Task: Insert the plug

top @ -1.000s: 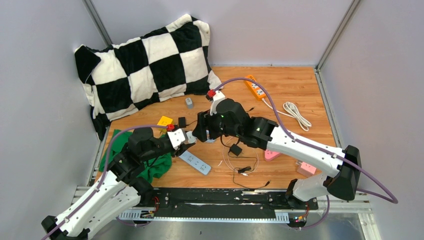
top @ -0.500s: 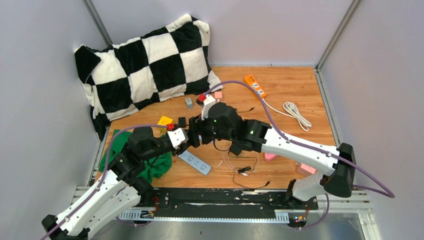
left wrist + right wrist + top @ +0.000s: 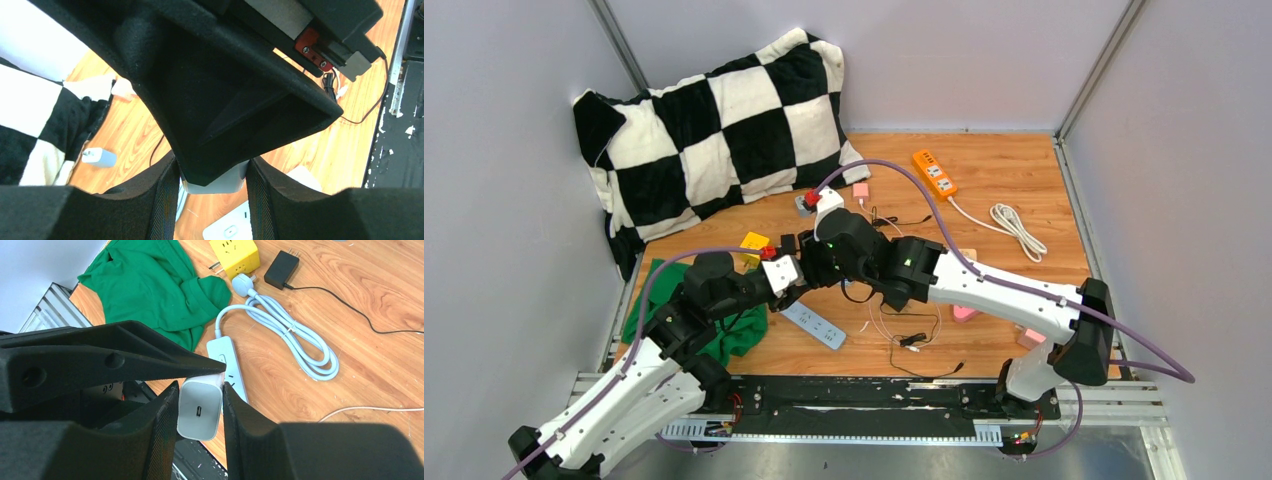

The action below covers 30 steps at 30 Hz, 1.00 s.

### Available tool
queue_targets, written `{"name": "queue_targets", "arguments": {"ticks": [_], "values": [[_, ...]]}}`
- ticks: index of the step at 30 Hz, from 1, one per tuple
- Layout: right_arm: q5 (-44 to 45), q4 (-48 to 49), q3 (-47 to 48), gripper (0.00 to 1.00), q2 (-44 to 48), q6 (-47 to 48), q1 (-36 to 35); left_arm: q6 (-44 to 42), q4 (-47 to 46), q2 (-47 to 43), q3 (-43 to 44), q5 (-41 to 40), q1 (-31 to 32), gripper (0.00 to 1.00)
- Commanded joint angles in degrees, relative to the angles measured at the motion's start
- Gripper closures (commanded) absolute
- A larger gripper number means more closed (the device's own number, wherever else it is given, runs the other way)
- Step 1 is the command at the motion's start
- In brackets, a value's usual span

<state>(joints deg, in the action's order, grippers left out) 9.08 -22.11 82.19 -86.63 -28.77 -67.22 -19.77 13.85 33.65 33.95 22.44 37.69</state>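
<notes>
A white charger (image 3: 199, 410) with a USB-C port facing the right wrist camera hangs in the air between both grippers. My left gripper (image 3: 212, 200) is shut on it, and its grey-white body (image 3: 215, 184) shows between the mesh pads. My right gripper (image 3: 199, 415) has both pads against the charger's sides. The two grippers meet left of centre in the top view (image 3: 802, 270). The white power strip (image 3: 814, 325) lies on the wood just below them. It also shows in the right wrist view (image 3: 227, 357) and the left wrist view (image 3: 227, 230).
A green cloth (image 3: 724, 320) lies to the left, with a yellow cube socket (image 3: 753, 243) and a black adapter (image 3: 281, 262) nearby. The strip's coiled white cord (image 3: 285, 332) lies beside it. A checkered pillow (image 3: 714, 130), an orange strip (image 3: 933, 172), thin cables (image 3: 904, 335) and pink blocks (image 3: 967, 313) lie around.
My right arm has moved slightly left and its gripper has closed on the charger held by my left gripper. The left arm has barely moved.
</notes>
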Motion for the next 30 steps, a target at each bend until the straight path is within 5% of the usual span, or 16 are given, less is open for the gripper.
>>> {"name": "queue_targets", "arguments": {"ticks": [1, 4, 9, 14, 30], "values": [[5.4, -5.1, -1.1, 0.99, 1.4, 1.4, -0.5, 0.0, -2.9, -0.2, 1.1, 0.8, 0.2, 0.73], [5.3, -3.7, -2.4, 1.00, 2.5, 1.2, -0.5, 0.6, -3.0, -0.2, 1.1, 0.6, 0.2, 0.70], [6.8, -1.5, -5.3, 1.00, 4.8, 0.9, 0.4, 1.7, -2.9, -0.2, 1.2, 1.2, 0.2, 0.45], [10.9, -2.1, -9.6, 1.00, 9.5, 1.3, 2.5, 3.2, -2.1, -0.1, 2.2, 2.4, 0.2, 0.03], [19.8, -20.0, -30.4, 1.00, 31.1, -4.0, 19.7, 6.1, 1.3, -9.1, -0.9, -1.6, 0.2, 0.00]]}}
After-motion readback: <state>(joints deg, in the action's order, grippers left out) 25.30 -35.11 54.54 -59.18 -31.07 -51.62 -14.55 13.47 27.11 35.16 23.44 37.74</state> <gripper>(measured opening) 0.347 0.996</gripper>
